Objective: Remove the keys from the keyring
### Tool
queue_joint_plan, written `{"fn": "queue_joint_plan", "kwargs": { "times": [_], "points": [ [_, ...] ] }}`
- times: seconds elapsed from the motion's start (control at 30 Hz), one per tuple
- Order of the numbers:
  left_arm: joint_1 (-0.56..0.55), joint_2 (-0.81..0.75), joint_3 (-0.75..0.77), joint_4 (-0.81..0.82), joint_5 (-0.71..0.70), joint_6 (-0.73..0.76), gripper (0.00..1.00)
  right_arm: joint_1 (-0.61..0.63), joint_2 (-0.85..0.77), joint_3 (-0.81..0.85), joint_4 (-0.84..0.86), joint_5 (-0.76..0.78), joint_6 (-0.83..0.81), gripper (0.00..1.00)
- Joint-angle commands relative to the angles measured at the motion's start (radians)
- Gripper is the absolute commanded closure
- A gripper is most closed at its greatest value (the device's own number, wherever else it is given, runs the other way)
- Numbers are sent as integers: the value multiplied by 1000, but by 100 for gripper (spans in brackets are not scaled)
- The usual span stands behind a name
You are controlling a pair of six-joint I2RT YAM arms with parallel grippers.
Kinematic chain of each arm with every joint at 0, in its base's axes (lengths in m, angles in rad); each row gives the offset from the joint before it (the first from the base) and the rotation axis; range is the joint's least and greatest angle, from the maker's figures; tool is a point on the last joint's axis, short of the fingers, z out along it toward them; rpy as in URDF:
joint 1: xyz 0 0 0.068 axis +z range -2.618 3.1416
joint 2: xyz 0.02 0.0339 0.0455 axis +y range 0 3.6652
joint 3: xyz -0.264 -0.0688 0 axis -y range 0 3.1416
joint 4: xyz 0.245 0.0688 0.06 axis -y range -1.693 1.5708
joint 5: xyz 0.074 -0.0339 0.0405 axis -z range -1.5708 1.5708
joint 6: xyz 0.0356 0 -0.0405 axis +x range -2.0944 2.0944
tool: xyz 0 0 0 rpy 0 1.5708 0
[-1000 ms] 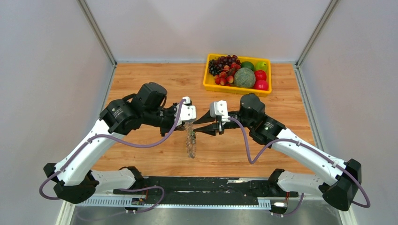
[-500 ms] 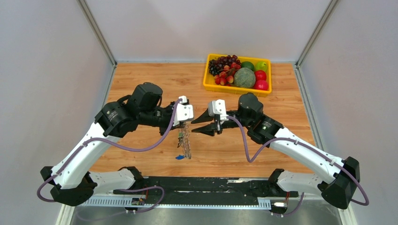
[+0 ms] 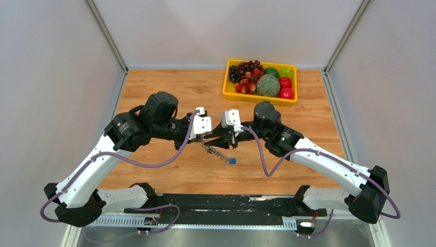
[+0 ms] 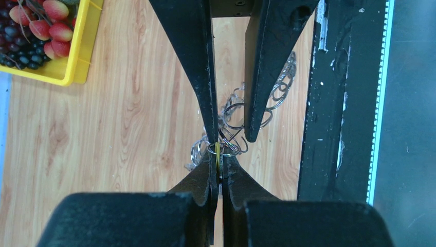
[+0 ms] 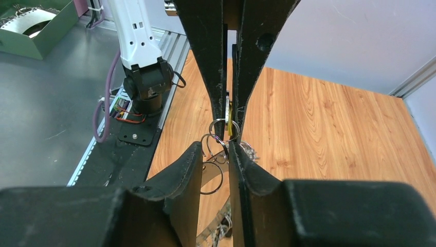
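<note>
- The keyring (image 3: 218, 153) looks light and thin, swings freely, and its loops seem slippery; a key's head is probably the surest hold.
- The left gripper (image 4: 220, 157) is clamped on a yellow key (image 4: 217, 152). The right gripper (image 5: 215, 146) stands narrowly open astride the loops.
- The keyring hangs between both grippers above the table (image 3: 169, 92). It hung straight down half a second ago and now slants right, and the right gripper has closed in.

No legible text, labels or numbers.
</note>
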Motion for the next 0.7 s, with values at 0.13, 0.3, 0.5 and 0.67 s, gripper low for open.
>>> {"fn": "queue_joint_plan", "kwargs": {
  "times": [0.13,0.3,0.5,0.67],
  "points": [
    [-7,-50,-6,73,-22,30,100,11,17,48,40,5,30,100],
    [-8,-92,-78,147,-69,6,100,11,-1,27,72,97,87,100],
    [-7,-193,-293,345,-166,-23,100,10,-63,-96,250,226,255,100],
    [-8,-238,-447,511,-205,57,100,11,-126,-228,456,309,437,100]
  ]
}}
